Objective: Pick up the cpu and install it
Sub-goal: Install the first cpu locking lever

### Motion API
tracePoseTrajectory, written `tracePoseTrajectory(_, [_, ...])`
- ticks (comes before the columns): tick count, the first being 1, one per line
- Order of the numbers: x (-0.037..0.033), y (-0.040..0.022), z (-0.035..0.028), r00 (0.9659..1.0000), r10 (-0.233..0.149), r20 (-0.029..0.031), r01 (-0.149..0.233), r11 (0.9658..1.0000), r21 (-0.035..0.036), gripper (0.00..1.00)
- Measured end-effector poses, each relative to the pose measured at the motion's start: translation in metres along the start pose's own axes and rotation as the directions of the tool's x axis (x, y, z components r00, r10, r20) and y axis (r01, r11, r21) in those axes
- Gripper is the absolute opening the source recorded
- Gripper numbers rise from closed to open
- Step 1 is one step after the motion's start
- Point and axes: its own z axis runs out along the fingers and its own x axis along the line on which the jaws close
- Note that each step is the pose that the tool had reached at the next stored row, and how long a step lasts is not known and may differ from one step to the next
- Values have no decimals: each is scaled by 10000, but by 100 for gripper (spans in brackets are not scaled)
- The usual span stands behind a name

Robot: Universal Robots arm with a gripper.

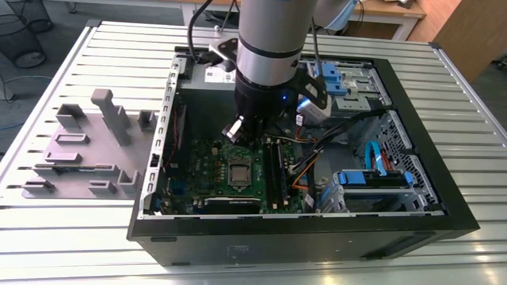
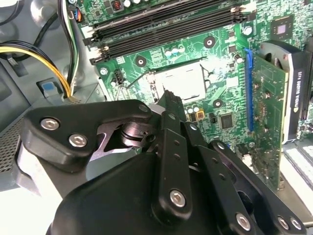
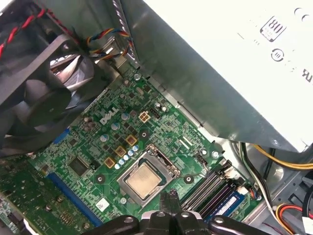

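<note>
The cpu (image 3: 143, 179) lies flat in the socket of the green motherboard (image 3: 98, 147), its silver-grey top facing up; it also shows as the cpu (image 1: 240, 173) in the exterior view and the cpu (image 2: 183, 81) in the second wrist view. A silver socket frame (image 3: 164, 164) runs around it. My gripper (image 1: 236, 134) hangs inside the open computer case, a little above the board and just beside the socket. Its black fingertips (image 3: 169, 199) are pressed together with nothing between them.
The black case wall (image 1: 301, 222) rings the board. A grey power supply (image 3: 220, 63), a black fan (image 3: 44, 93), memory slots (image 2: 161, 27), an upright expansion card (image 2: 271, 98) and yellow cables (image 2: 58, 68) crowd the socket. Grey fixture blocks (image 1: 87, 148) stand on the slatted table at the exterior view's left.
</note>
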Motion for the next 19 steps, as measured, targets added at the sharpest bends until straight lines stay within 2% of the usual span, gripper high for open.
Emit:
tracePoseTrajectory(7, [-18,21,-17,10000,2,1,-2,10000,0,10])
tracePoseTrajectory(15, [-124,129,-16,10000,0,3,0,10000,-2,10])
tracePoseTrajectory(17, [-146,152,-15,10000,0,17,0,10000,-17,10])
tracePoseTrajectory(19, [-161,167,-14,10000,-2,64,3,10000,-66,10])
